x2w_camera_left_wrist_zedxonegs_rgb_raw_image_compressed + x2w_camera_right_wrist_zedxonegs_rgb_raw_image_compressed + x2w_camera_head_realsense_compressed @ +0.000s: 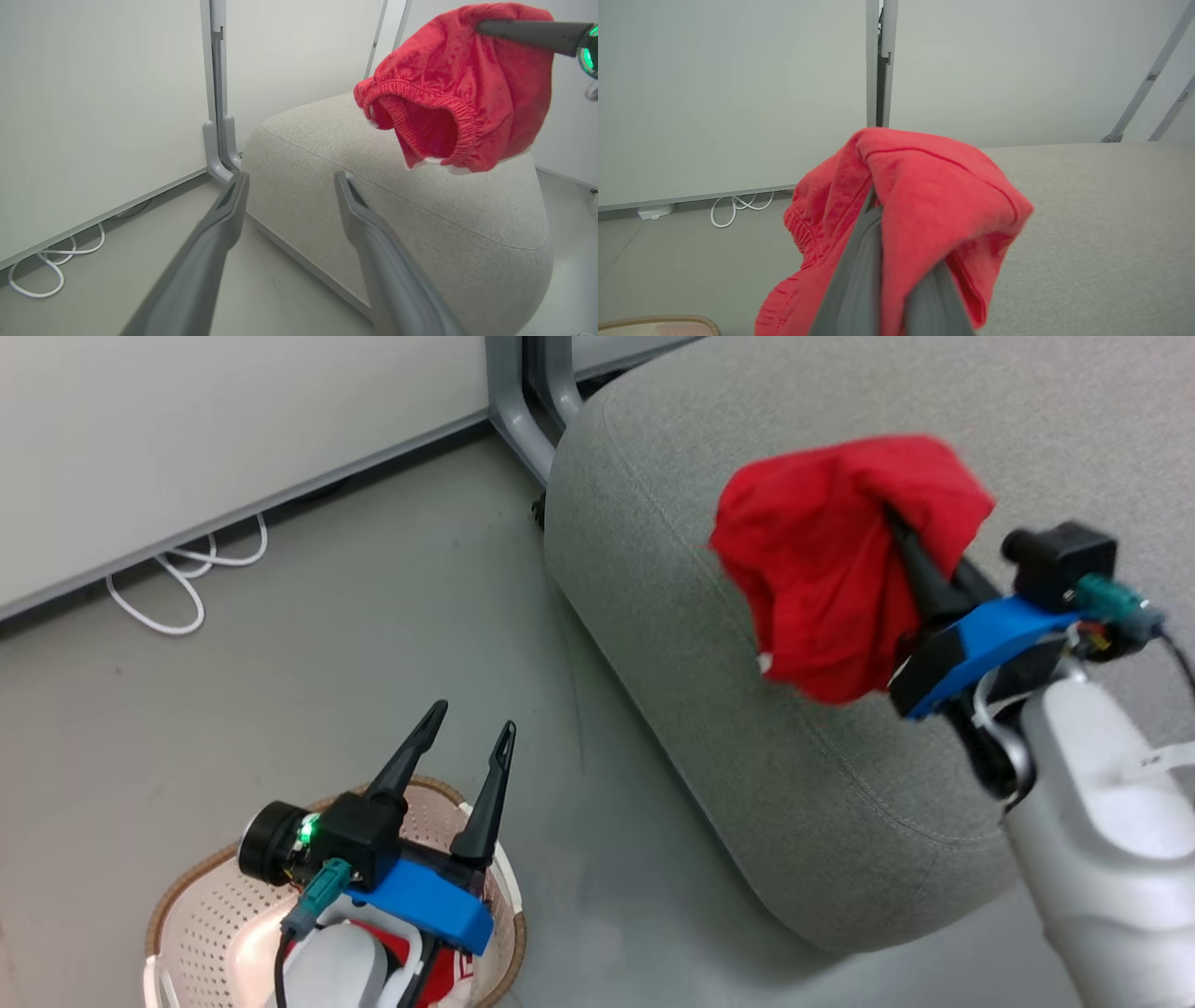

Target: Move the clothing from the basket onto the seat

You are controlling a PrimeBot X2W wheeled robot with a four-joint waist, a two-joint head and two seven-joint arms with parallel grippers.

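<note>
A bright red garment (822, 569) with an elastic hem hangs in the air over the grey seat (709, 691), draped around my right gripper (896, 523), which is shut on it. In the right wrist view the red garment (924, 205) covers both fingers. The left wrist view shows the same garment (458, 93) above the seat (420, 219). My left gripper (471, 733) stands open and empty above the cream basket (201, 905) at the lower left. More red cloth (439, 980) with white trim lies in the basket, mostly hidden by the left arm.
A pale wall panel with a grey metal post (523, 401) runs behind the seat. A white cable (187, 579) loops on the grey floor by the wall. Open floor (373, 635) lies between basket and seat.
</note>
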